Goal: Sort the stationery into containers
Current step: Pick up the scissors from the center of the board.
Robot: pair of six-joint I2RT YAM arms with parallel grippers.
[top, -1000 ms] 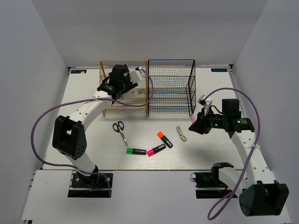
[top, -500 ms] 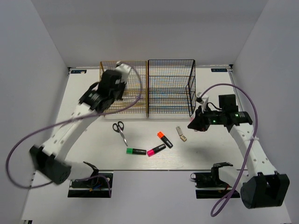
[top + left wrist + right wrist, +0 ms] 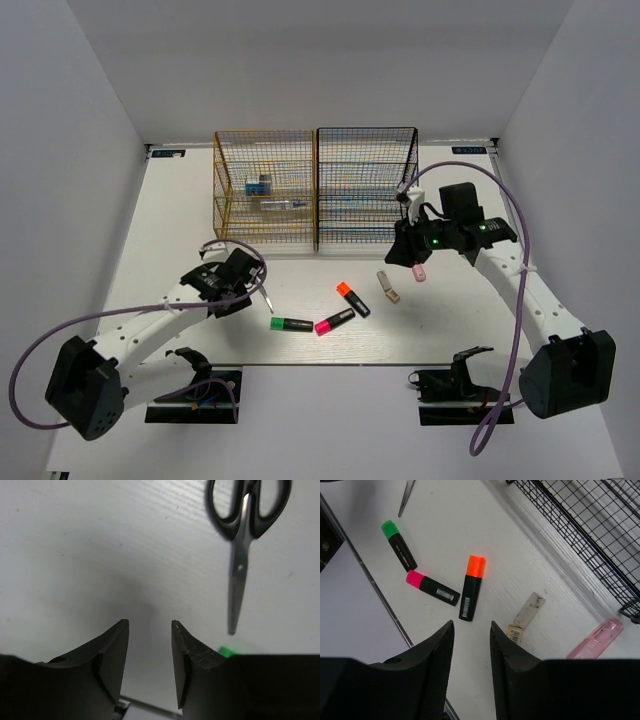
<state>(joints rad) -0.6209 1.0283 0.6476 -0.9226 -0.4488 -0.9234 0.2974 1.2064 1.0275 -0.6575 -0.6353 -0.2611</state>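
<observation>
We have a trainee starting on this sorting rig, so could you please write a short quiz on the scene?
1. True or false: the scissors lie between the fingers of the left end effector.
2. Which highlighter lies nearest the beige piece? A green, B pink, C orange.
3. Which rack holds the blue tub?
Key: 1 false; 2 C; 3 the golden-yellow rack.

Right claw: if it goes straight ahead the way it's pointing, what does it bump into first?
Most likely the orange highlighter, which lies straight ahead of the right gripper, in line with the gap between its open jaws. How far down it lies is unclear.
</observation>
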